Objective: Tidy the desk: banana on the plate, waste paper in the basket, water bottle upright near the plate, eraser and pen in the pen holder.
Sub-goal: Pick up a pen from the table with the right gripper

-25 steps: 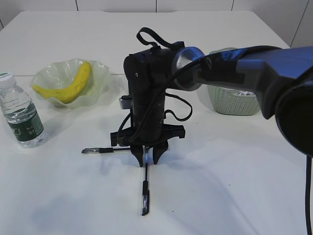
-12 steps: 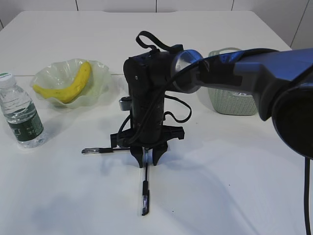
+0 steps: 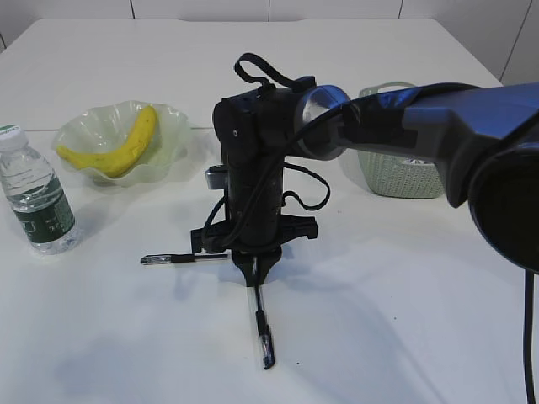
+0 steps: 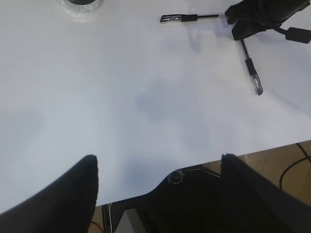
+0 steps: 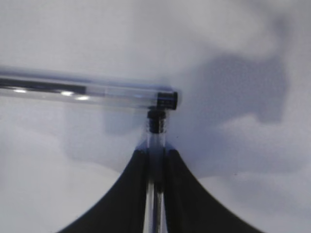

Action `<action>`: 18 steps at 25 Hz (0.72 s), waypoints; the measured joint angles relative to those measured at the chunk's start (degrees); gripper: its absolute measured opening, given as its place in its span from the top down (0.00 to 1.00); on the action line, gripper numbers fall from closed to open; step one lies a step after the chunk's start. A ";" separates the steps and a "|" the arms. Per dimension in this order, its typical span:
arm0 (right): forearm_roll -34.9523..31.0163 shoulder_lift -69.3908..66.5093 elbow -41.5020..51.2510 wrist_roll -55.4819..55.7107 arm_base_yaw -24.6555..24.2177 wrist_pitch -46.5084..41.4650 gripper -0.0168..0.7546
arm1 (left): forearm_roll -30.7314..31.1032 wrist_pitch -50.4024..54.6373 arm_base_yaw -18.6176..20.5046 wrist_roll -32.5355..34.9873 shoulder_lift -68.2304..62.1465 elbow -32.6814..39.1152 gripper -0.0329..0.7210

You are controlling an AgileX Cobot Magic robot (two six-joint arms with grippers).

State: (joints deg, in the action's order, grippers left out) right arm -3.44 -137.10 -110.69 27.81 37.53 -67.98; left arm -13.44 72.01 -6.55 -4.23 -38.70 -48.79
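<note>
My right gripper points straight down at the desk and is shut on one clear pen. In the right wrist view the pen sits pinched between the fingers. A second pen lies crosswise, its end touching the held one; it also shows in the right wrist view. The banana lies in the plate. The water bottle stands upright left of the plate. My left gripper is open and empty over the desk's front edge. The pen holder and the eraser are hidden; a little of the waste paper shows in the basket.
The sage-green basket stands at the back right, partly behind my right arm. In the left wrist view both pens lie at the top right beside my right gripper.
My right gripper's jaws have shut on the pen. The pen's near end has swung a little to the right. Nothing else has moved.
</note>
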 joint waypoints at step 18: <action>-0.21 0.72 -0.13 -3.25 0.00 -0.29 0.92 | 0.00 0.00 0.00 0.00 0.00 0.00 0.21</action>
State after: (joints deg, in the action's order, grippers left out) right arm -3.65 -136.37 -110.82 24.56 37.53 -68.27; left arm -13.44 72.01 -6.55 -4.23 -38.70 -48.79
